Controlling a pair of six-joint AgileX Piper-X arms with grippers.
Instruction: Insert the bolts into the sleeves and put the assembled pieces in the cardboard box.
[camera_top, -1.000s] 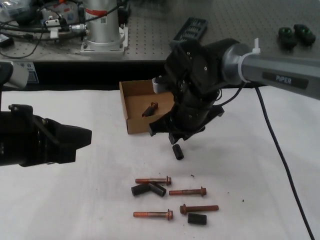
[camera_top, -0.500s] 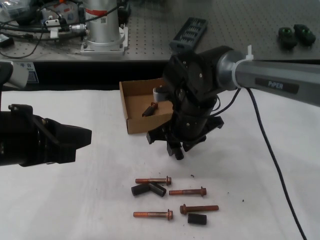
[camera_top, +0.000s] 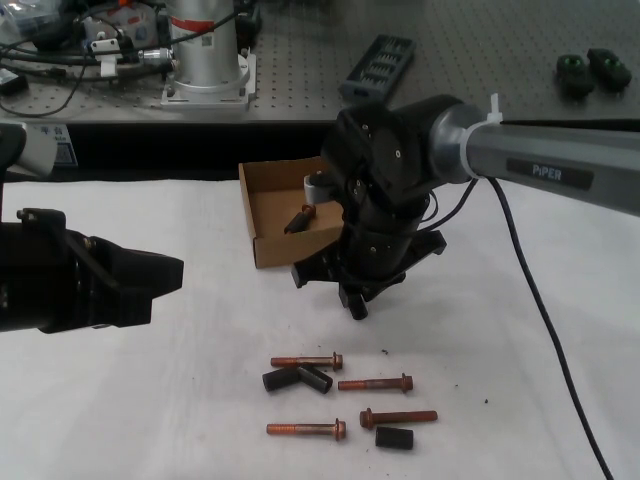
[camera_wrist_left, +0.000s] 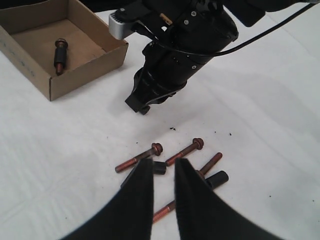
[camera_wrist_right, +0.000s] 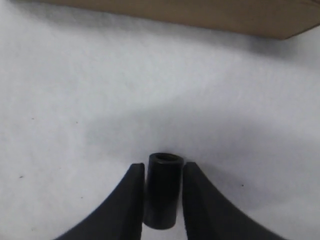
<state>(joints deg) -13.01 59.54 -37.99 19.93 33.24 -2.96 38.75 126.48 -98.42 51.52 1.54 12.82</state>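
A black sleeve stands between the fingers of my right gripper, which press on both its sides just above the white cloth. In the high view that gripper points down in front of the cardboard box. One assembled piece lies inside the box. Several rusty bolts and black sleeves lie loose on the cloth nearer the front. My left gripper hovers well to the left of those bolts, slightly open, with nothing in it.
The left arm sits low at the left of the bench. Behind the white cloth is a perforated metal table with a silver post, cables and small dark parts. A black cable trails down the right side.
My right gripper came down over the loose sleeve in front of the box and closed around it. The left arm kept still.
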